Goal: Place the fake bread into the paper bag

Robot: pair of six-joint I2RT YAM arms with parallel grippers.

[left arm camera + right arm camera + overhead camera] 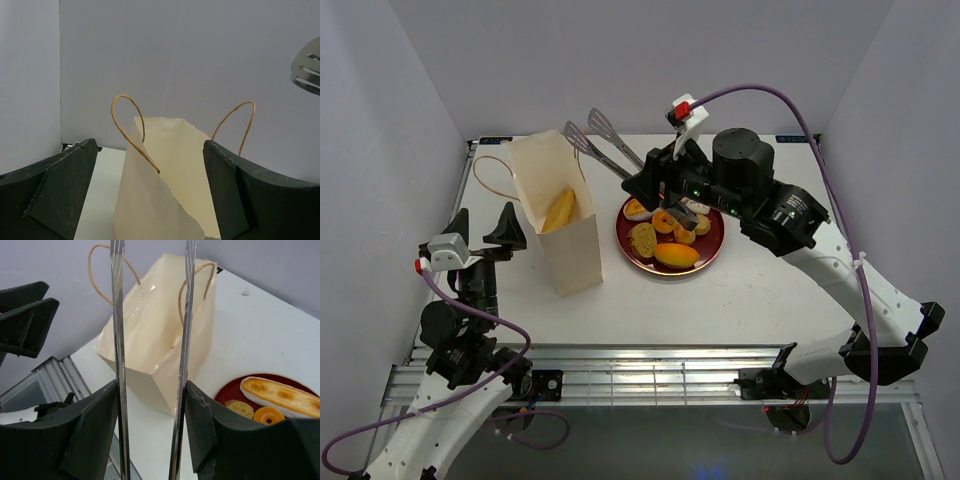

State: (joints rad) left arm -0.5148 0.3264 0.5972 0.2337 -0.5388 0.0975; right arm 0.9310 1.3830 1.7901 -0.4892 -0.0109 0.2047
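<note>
The paper bag [565, 225] stands upright and open at the left middle of the table, with one golden bread piece [560, 210] showing inside it. More fake bread lies on the dark-red plate [717, 243]: an oval roll [677, 255], a slice [642, 238] and a ring donut [663, 221]. My right gripper [648, 186] hovers over the plate's left rim, shut on metal tongs [600, 145] whose two arms [116, 315] press against its fingers [95, 420]. The tongs' tips point over the bag [155, 335] and carry nothing. My left gripper [485, 228] stands open just left of the bag [165, 185].
The bag's brown cord handles [127, 125] stick up and loop out to its left [490, 180]. The plate [227, 392] holds a long white-rimmed bread [280, 396] and a donut [268, 415]. White walls close the table on three sides; a metal rail [650, 375] runs along the near edge.
</note>
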